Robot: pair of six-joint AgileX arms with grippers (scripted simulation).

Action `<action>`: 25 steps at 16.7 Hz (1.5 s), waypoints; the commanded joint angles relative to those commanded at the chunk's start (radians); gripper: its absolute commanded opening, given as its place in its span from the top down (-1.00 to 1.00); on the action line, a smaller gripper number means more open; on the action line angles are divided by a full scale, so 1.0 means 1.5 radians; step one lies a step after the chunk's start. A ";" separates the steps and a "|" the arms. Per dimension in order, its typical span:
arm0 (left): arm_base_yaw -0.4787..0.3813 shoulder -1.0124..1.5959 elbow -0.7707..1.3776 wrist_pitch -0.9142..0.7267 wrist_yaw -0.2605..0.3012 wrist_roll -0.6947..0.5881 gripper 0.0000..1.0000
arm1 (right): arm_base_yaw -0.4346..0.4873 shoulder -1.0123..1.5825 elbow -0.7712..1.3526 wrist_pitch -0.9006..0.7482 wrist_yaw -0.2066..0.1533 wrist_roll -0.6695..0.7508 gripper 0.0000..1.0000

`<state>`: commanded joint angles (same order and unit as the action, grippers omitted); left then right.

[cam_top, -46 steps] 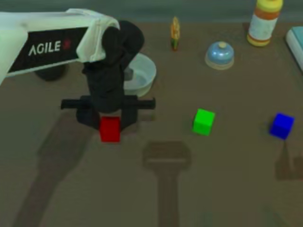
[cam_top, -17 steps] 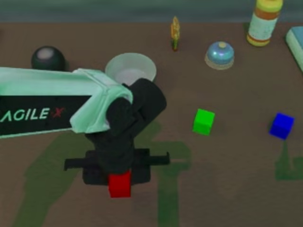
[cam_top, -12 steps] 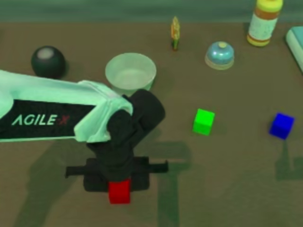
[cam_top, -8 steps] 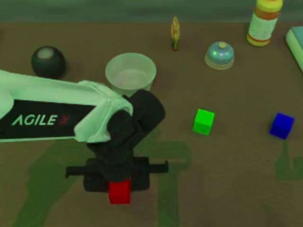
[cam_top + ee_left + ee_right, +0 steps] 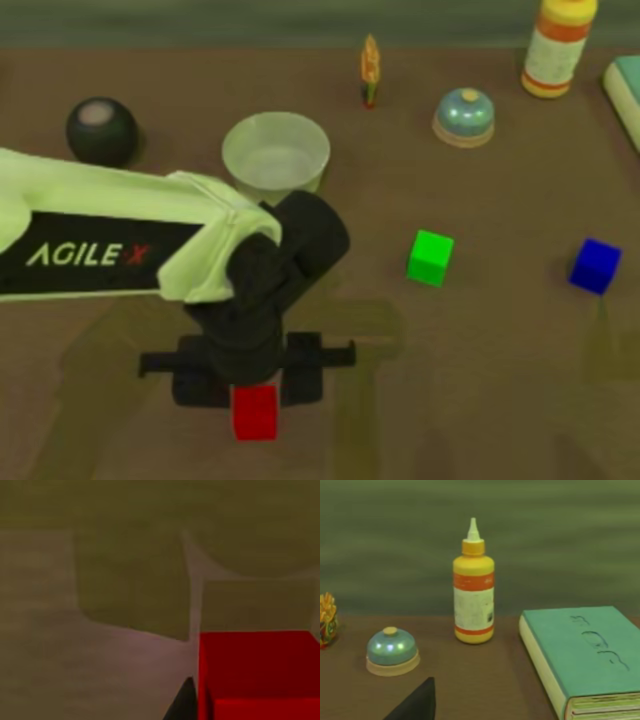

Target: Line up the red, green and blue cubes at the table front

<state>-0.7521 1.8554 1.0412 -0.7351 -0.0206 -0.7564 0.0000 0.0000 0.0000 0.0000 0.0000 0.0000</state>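
The red cube (image 5: 255, 412) rests on the brown table (image 5: 480, 380) near its front edge, left of centre. My left gripper (image 5: 251, 388) hangs straight over it, open, its jaws standing a little apart on either side of the cube. In the left wrist view the red cube (image 5: 257, 672) fills one corner, with one dark fingertip (image 5: 184, 705) just beside its face. The green cube (image 5: 431, 257) sits mid-table, and the blue cube (image 5: 596, 266) lies near the right edge. My right arm is parked out of the top view.
Along the back stand a white bowl (image 5: 232, 150), a black ball (image 5: 101, 130), a small orange figure (image 5: 370, 72), a bell (image 5: 465, 115), a yellow bottle (image 5: 558, 45) and a teal book (image 5: 625, 95). The left arm's white link (image 5: 110, 240) spans the left half.
The left gripper carried the red cube from mid-table toward the front, lowered it, and its jaws have now spread apart from the cube. Green and blue cubes have not moved.
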 joint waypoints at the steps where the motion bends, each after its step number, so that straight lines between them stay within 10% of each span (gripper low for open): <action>1: 0.000 0.000 0.000 0.000 0.000 0.000 -0.66 | 0.000 0.000 0.000 0.000 0.000 0.000 -1.00; 4: 0.000 0.000 0.000 0.000 0.000 0.000 -1.00 | 0.000 0.000 0.000 0.000 0.000 0.000 -1.00; 25: 0.010 -0.081 0.104 -0.184 0.000 -0.006 -1.00 | 0.000 0.000 0.000 0.000 0.000 0.000 -1.00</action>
<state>-0.7374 1.7345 1.1965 -1.0107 -0.0212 -0.7649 0.0000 0.0000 0.0000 0.0000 0.0000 0.0000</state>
